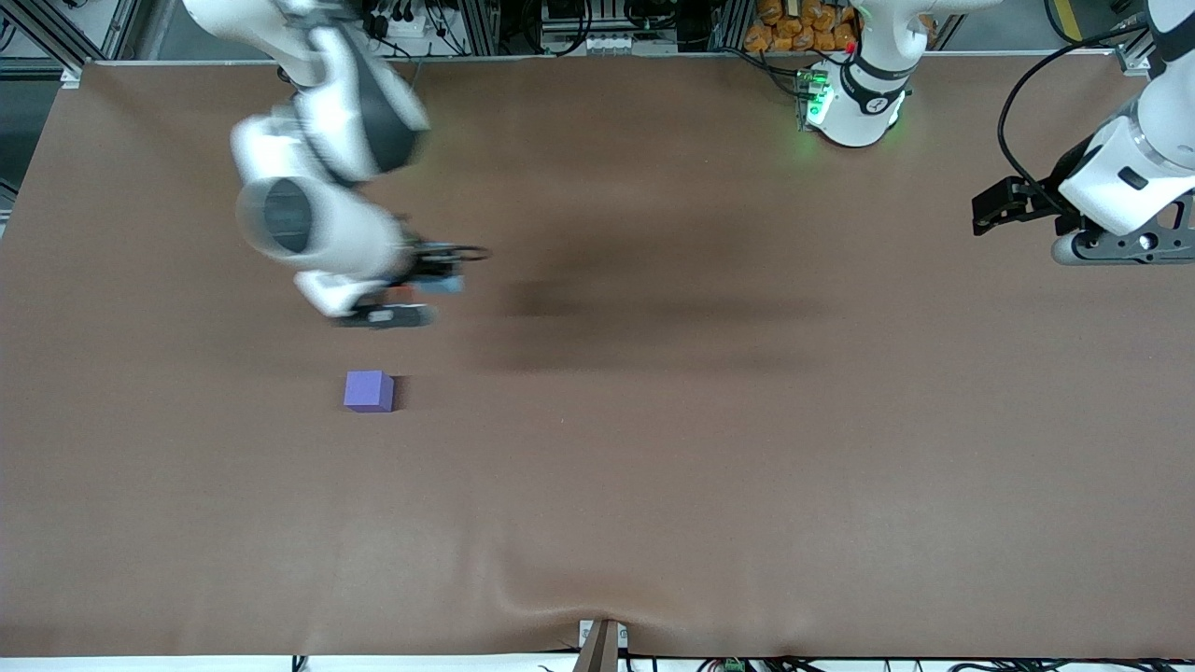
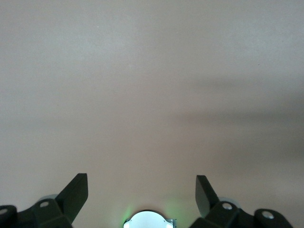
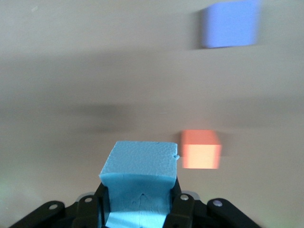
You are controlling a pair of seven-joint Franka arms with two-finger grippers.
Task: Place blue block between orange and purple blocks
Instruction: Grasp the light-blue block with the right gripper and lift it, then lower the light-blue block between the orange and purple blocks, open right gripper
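R gripper (image 3: 137, 209) clamps blue block (image 3: 138, 178), airborne nr orange block (image 3: 201, 149).

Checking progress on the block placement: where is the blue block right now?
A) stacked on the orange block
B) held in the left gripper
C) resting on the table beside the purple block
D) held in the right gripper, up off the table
D: the right wrist view shows the blue block clamped in the right gripper, above the table with the orange block and purple block lying apart; the left gripper is open and empty.
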